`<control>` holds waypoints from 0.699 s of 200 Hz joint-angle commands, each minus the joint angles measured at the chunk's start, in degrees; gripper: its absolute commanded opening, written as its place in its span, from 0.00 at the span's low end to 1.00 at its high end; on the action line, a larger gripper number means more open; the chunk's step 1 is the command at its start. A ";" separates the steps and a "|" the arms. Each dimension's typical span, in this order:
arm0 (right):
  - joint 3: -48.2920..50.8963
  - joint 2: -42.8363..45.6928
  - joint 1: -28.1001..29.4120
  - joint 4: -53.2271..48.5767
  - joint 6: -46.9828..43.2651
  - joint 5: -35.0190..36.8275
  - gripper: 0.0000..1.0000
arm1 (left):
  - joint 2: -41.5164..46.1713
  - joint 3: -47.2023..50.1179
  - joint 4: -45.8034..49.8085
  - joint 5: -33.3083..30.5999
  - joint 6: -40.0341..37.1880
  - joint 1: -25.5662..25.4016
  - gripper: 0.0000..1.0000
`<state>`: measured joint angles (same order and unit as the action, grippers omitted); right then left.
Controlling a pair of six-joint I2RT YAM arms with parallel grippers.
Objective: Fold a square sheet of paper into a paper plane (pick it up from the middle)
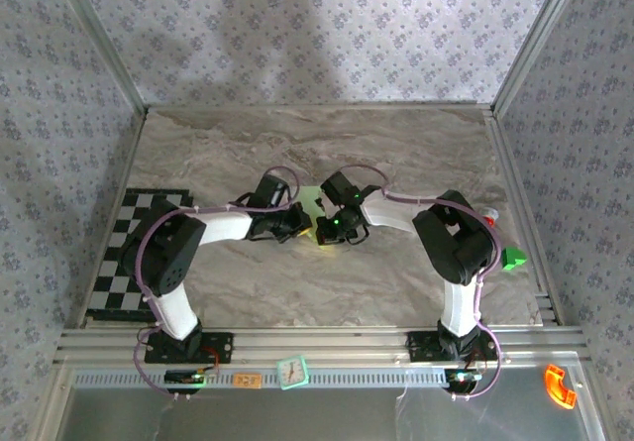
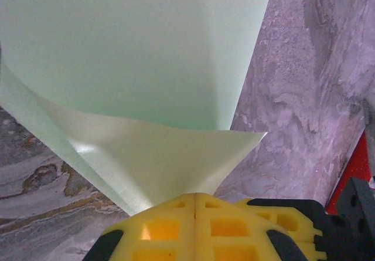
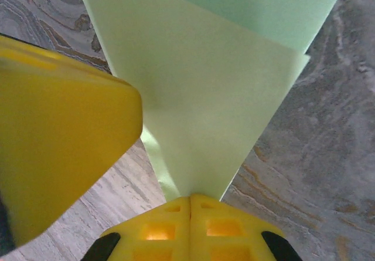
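My left claw [image 2: 195, 195] is clenched on the square sheet of paper [image 2: 135, 67]. Its yellow pads are pressed together over a narrow pinched end, and the pale green sheet curls and fans wide beyond them. My right claw [image 3: 190, 197] is clenched on the same sheet, gripping another tapered end where two layers overlap. The paper sits to the right of the checkerboard mat [image 1: 134, 253], well apart from it, between my two claws above the marble table [image 1: 396, 154].
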<state>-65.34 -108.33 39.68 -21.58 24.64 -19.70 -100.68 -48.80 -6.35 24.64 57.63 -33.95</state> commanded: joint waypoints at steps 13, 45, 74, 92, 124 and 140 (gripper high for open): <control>0.58 -3.24 0.02 -5.99 1.46 5.79 0.04 | -1.51 0.02 -2.16 1.31 -2.15 -1.00 0.00; 0.22 -3.55 0.14 -6.85 1.98 6.77 0.04 | -2.65 -0.24 -0.34 0.05 -2.69 -1.21 0.00; 0.21 -3.74 0.31 -7.74 2.75 8.24 0.04 | -3.55 -0.68 1.90 -2.76 -2.41 -1.04 0.00; 0.55 -3.98 0.32 -8.70 3.47 9.93 0.04 | -3.90 -0.68 3.03 -4.94 -1.59 -0.57 0.00; 1.83 -5.12 0.90 -9.72 4.18 13.25 0.05 | -4.30 -0.38 3.69 -6.70 -0.67 0.97 0.00; 2.64 -6.19 1.35 -10.38 4.31 14.75 0.05 | -4.65 -0.77 4.28 -7.19 -0.76 1.93 0.00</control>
<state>-66.48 -108.81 40.93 -23.57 27.73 -15.99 -103.37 -48.93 -6.28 23.31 56.64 -34.50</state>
